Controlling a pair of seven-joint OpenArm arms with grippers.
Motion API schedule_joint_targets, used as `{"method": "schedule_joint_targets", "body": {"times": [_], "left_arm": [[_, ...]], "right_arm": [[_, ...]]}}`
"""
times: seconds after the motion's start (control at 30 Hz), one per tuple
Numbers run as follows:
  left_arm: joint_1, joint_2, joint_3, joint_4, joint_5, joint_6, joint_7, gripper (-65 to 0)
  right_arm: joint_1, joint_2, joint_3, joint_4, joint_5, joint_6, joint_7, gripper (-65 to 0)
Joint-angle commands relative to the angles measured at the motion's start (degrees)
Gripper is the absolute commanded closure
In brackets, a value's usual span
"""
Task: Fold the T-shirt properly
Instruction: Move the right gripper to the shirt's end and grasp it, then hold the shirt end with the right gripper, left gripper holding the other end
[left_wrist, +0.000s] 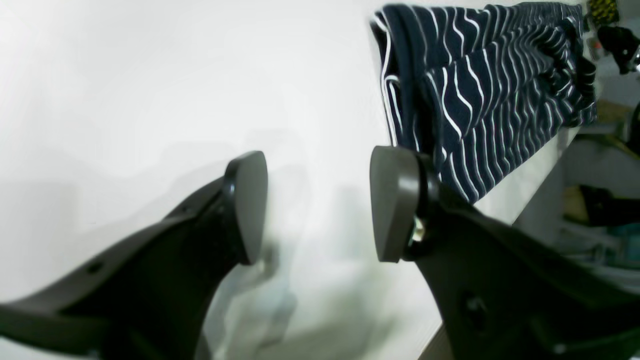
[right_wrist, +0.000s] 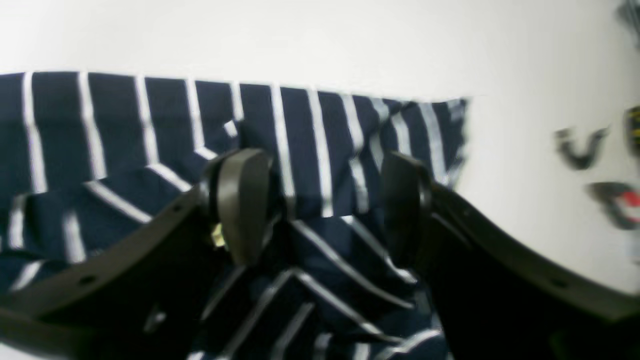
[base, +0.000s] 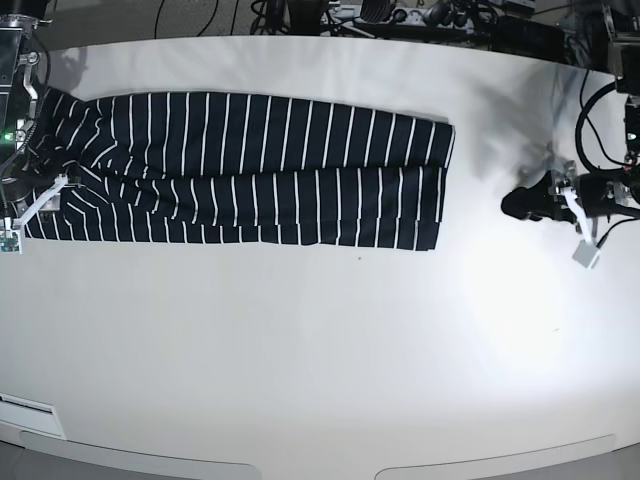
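T-shirt (base: 250, 170) — laid flat as a long folded band across the far part of the white table (base: 320, 350) | left gripper (left_wrist: 317, 205) spread, nothing held, beside the shirt's end | right gripper (right_wrist: 320, 207) spread above striped folds — nothing pinched | no legible writing seen

One camera looks straight down at my whole table (base: 320, 350). Two sit close behind my fingers. All see the T-shirt (base: 250, 170).
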Motion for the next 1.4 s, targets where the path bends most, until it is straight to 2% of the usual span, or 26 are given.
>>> {"method": "schedule_joint_targets", "body": {"times": [0.0, 0.4, 0.73, 0.93, 1.07, 1.17, 1.37], "left_arm": [[-0.24, -0.61, -0.55, 0.81, -1.36, -0.11, -0.26, -34.5], [2.67, 8.98, -0.17, 0.81, -1.36, -0.28, -0.90, -34.5], [4.04, 14.86, 6.14, 0.81, -1.36, 0.02, -0.90, -34.5], [3.72, 18.10, 6.60, 0.81, 2.89, 1.07, -3.28, -34.5], [3.26, 18.62, 6.60, 0.81, 4.70, 1.60, -3.82, -32.9], [2.56, 17.68, 6.05, 1.09, 5.51, 1.57, -3.69, -32.9], [0.98, 16.26, 0.37, 3.76, 8.20, 2.19, -3.74, -32.9]], "right_arm": [[0.44, 1.64, 0.61, 0.61, -1.33, -0.37, 0.87, -37.8], [0.00, 2.08, 1.42, 0.59, -3.87, -0.52, 0.46, -37.7], [-0.02, 2.10, 1.44, 0.59, -5.09, -0.55, 0.44, -37.7], [-0.02, 2.10, 1.68, 0.59, -5.11, -0.55, 0.44, -37.7], [-0.02, 2.10, 1.68, 0.57, -5.09, -0.52, 0.42, -37.7], [-0.02, 2.08, 1.68, 0.57, -5.07, -0.50, 0.44, -37.7], [-0.02, 2.10, 1.68, 0.57, -5.07, -0.52, 0.42, -37.7]]}}
